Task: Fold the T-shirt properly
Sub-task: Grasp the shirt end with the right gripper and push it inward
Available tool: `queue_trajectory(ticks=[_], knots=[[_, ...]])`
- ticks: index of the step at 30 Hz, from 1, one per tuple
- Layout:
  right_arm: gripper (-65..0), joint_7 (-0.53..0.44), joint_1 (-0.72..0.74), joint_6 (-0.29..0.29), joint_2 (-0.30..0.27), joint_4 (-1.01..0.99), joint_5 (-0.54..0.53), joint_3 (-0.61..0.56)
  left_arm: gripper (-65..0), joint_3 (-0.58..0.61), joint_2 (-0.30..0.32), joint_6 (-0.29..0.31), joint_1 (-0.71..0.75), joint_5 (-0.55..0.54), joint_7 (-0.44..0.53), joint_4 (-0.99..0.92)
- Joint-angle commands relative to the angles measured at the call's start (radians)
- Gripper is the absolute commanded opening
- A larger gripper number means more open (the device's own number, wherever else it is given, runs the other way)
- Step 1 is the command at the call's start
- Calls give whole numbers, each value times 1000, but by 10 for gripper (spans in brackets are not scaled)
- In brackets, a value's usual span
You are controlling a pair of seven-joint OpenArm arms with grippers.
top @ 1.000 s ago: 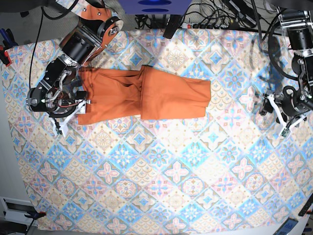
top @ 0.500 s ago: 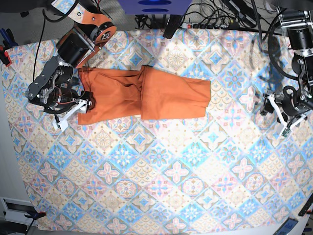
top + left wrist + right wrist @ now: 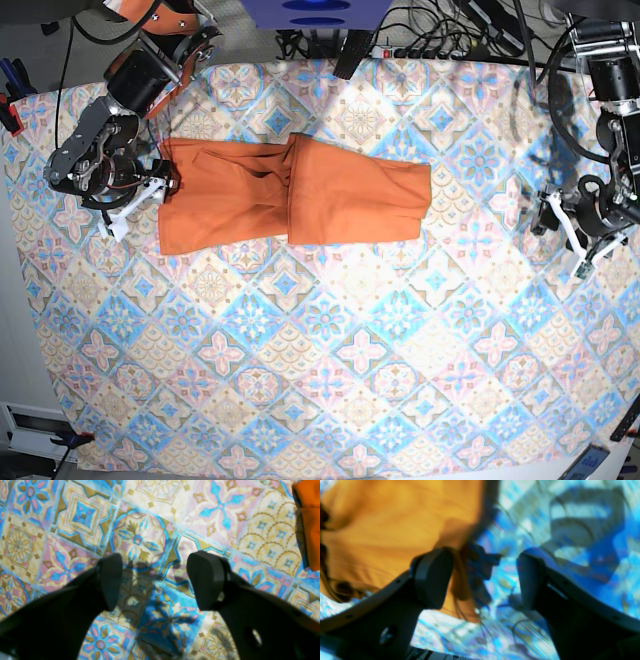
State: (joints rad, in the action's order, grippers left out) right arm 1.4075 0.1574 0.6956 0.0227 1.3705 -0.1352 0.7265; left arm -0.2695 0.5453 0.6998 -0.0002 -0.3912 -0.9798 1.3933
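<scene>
In the left wrist view, the left gripper (image 3: 155, 580) hangs over the tablecloth (image 3: 140, 537) with its fingers apart and nothing between them; the T-shirt (image 3: 311, 527) shows only at the far edge.

In the right wrist view, blurred, the right gripper (image 3: 485, 580) is spread wide, one finger over the shirt's edge, holding nothing.

In the base view, the T-shirt (image 3: 300, 190) lies partly folded near the tablecloth's far side. A clean fold probably needs the right gripper (image 3: 135, 200) to pinch that end's edge squarely.
</scene>
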Motion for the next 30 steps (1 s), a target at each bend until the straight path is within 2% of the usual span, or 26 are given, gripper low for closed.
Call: queue_trajectory(ticks=[1, 13, 21, 27, 30], knots=[[-222, -11, 21, 3, -17, 14, -14, -2, -235, -4, 19, -2, -14, -5, 17, 16], [-222, -11, 28, 3, -11, -171, -16, -11, -235, -4, 3, -2, -1, -5, 17, 16], [-223, -11, 60, 3, 4, -159, -17, -12, -235, -6, 0, -2, 18, -5, 19, 16], [-223, -11, 72, 3, 7, -70, -19, -12, -235, -6, 0, -2, 18, -5, 20, 16], [-223, -11, 72, 3, 23, -58, -51, -12, -235, -6, 0, -2, 18, -5, 19, 16]])
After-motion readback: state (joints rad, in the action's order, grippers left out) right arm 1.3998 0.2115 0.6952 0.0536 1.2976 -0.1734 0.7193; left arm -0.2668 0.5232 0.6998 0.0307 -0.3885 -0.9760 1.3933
